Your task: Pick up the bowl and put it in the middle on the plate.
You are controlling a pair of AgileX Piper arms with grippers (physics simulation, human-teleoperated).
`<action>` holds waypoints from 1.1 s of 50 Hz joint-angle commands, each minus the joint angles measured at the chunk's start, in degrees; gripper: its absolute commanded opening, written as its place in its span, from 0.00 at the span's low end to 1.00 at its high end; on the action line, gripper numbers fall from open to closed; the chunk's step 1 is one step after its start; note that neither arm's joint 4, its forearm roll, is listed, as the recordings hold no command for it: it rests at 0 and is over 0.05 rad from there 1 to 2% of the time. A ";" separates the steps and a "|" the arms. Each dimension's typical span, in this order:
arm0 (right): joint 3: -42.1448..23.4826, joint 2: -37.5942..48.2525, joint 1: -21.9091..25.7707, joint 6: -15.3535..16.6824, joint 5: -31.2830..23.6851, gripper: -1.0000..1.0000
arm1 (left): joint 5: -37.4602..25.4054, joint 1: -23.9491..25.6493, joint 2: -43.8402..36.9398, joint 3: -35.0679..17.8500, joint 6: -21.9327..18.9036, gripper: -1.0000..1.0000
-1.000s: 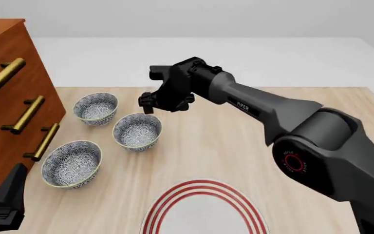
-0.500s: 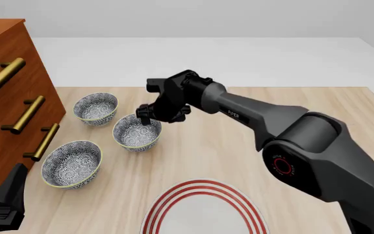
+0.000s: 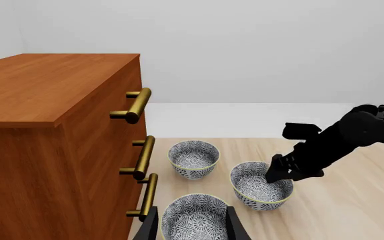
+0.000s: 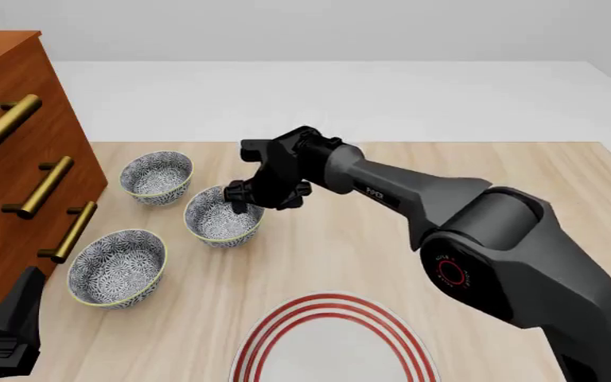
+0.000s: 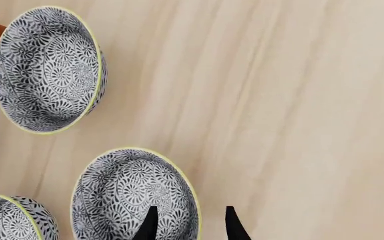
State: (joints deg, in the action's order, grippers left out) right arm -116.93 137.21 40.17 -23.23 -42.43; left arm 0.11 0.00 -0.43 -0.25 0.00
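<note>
PIPER lettering on my right forearm. My right claw (image 4: 248,196) has dropped since a second ago, fingers spread astride the bowl (image 4: 222,216) rim, not clenched.

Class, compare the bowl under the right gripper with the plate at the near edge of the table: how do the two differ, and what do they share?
The bowl is small and deep; the plate is far wider and flat. The bowl carries a dense blue-grey floral pattern; the plate is white with thin red rings. The right gripper straddles the bowl's rim with fingers open; nothing touches the plate, partly out of frame. Both are round and sit on the table.
</note>
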 commanded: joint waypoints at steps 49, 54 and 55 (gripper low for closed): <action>4.64 -4.47 0.43 0.46 2.93 0.00 | 0.00 0.00 0.00 0.00 0.00 1.00; 7.55 -9.00 0.75 -1.81 4.52 0.00 | 0.00 0.00 0.00 0.00 0.00 1.00; 8.47 -9.90 0.70 -2.64 5.05 0.00 | 0.00 0.00 0.00 0.00 0.00 1.00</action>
State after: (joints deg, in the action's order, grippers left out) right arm -112.53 132.96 40.59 -23.03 -39.65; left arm 0.11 0.00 -0.43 -0.25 0.00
